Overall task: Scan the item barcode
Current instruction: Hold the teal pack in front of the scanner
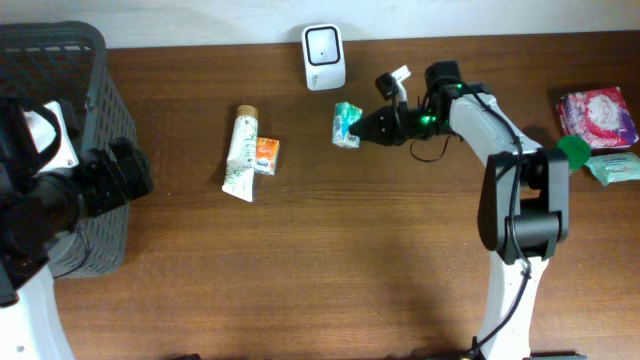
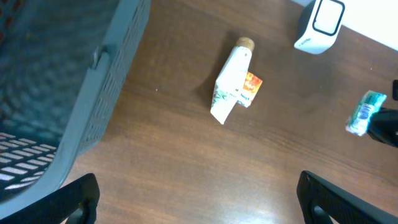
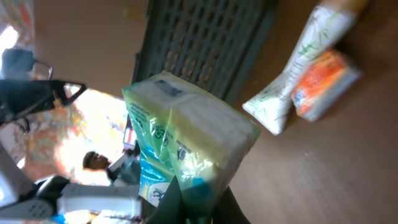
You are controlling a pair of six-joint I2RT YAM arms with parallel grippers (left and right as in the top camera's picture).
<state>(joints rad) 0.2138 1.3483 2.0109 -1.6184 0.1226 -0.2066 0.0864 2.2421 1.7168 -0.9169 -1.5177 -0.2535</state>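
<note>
Near scanner [image 1: 323,57], R arm [image 1: 487,127] extended flat, jaws clamping green pkt [image 1: 346,124].

a brown wooden table [image 1: 300,280] fills the view, and its grain runs from side to side. a white strip [image 1: 180,25] lies along its far edge; wall or floor, i cannot tell. a dark grey basket [image 1: 100,110] stands at the left end. past the table, the right wrist view shows bright, blurry light [image 3: 93,118].
</note>
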